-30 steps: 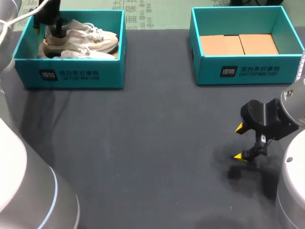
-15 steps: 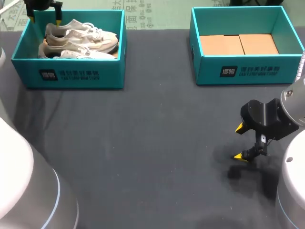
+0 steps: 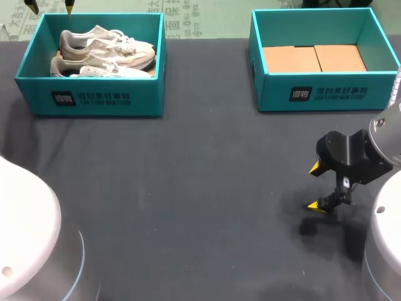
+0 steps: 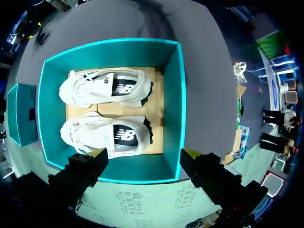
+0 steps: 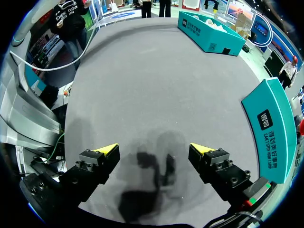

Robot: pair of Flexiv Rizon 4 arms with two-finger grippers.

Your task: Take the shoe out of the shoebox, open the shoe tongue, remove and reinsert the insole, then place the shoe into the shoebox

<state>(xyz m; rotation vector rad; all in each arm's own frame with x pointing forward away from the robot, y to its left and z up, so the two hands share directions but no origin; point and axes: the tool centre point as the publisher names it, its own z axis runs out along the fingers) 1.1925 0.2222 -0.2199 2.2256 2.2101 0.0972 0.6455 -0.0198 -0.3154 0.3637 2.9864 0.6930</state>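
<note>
Risen empty from the shoebox (image 3: 94,100), the left gripper (image 3: 49,6) hangs spread above the two shoes (image 3: 106,45), seemingly to re-aim its grasp; the right gripper (image 3: 314,187) waits spread over the surface (image 3: 188,188).

White print on left shoebox (image 3: 37,95), right shoebox (image 3: 376,94) fronts: unreadable.

I count one desk (image 3: 200,188) and two teal boxes on it, the left shoebox (image 3: 91,100) and the right shoebox (image 3: 326,94). There are two pale shoes, the back shoe (image 3: 106,42) and the front shoe (image 3: 103,69). Two brown cardboard pieces lie flat, the left piece (image 3: 289,59) and the right piece (image 3: 340,58). Two arms are here, with a left end effector (image 4: 145,154) and a right end effector (image 3: 314,187).
</note>
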